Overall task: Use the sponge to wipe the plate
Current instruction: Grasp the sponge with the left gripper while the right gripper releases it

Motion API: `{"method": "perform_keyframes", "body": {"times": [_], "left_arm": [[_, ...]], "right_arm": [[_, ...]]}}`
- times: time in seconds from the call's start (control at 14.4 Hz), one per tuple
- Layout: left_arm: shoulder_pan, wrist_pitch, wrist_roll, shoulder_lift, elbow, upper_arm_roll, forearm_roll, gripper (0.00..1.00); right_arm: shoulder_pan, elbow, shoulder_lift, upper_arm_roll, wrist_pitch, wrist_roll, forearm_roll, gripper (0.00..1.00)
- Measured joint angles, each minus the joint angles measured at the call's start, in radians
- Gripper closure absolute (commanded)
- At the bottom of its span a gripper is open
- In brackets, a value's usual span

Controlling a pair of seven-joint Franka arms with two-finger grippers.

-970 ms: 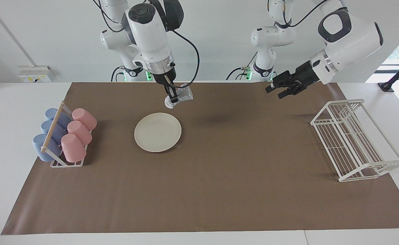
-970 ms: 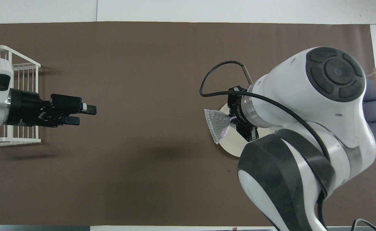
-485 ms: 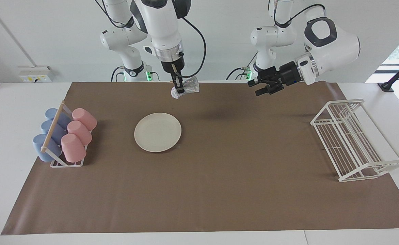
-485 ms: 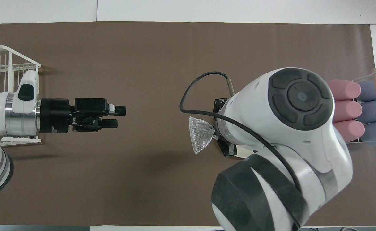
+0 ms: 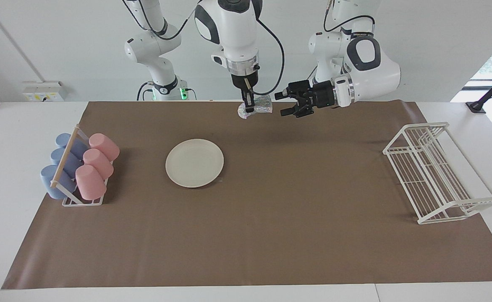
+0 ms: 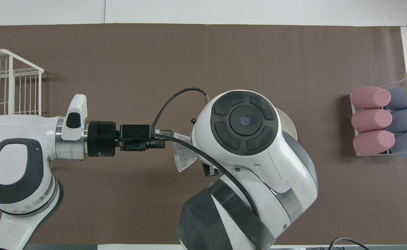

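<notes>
Clamped in the right gripper [image 5: 249, 108], the crinkly silver mesh sponge [image 5: 257, 109] is held aloft at upper centre of the facing view, with the left gripper [image 5: 286, 103] spread wide just beside it. Left of centre, the smooth round cream plate [image 5: 194, 162] lies flat on the brown mat [image 5: 271, 235], ringed by bare mat, between the cup rack [image 5: 80, 167] at far left and the white wire rack [image 5: 435, 172] at far right.

One plate [image 5: 194, 162] is lying on the mat [image 5: 271, 235]; one sponge [image 5: 255, 109] is hanging above it. Three pink cups [image 5: 96, 165] and three blue cups [image 5: 63, 165] are sitting in one holder [image 5: 82, 202]; one wire rack [image 5: 437, 172] is standing apart; two arms are showing.
</notes>
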Motion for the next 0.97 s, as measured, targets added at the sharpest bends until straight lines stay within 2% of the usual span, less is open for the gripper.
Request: {"method": "perform_keyframes", "body": {"times": [0.14, 0.21, 0.28, 0.42, 0.48, 0.55, 0.62, 0.97], "left_arm": [[-0.018, 0.017, 0.003, 0.0, -0.002, 0.0, -0.001, 0.01], [-0.025, 0.025, 0.003, 0.0, -0.003, 0.0, -0.001, 0.1], [-0.031, 0.033, 0.004, 0.0, -0.003, 0.0, -0.001, 0.28], [-0.036, 0.036, 0.006, 0.0, -0.004, -0.001, -0.001, 0.52], [-0.036, 0.036, 0.01, 0.0, -0.004, 0.0, -0.001, 0.71], [-0.036, 0.036, 0.015, 0.0, -0.004, 0.0, -0.001, 0.97], [-0.036, 0.036, 0.018, 0.0, -0.006, 0.0, -0.001, 1.0], [-0.036, 0.036, 0.021, 0.0, -0.014, 0.001, -0.001, 1.0]], "right_arm": [[0.005, 0.02, 0.019, 0.0, 0.0, 0.002, -0.002, 1.0], [0.005, 0.026, 0.023, 0.0, 0.0, 0.002, -0.003, 1.0], [0.005, 0.029, 0.026, 0.0, 0.0, 0.002, -0.004, 1.0], [0.005, 0.031, 0.026, 0.0, 0.0, 0.002, -0.009, 1.0], [0.005, 0.032, 0.026, 0.0, 0.0, 0.002, -0.01, 1.0], [0.005, 0.033, 0.026, 0.0, 0.0, 0.002, -0.011, 1.0], [0.005, 0.033, 0.026, 0.0, 0.0, 0.002, -0.011, 1.0], [0.005, 0.035, 0.026, 0.0, 0.0, 0.002, -0.013, 1.0]]}}
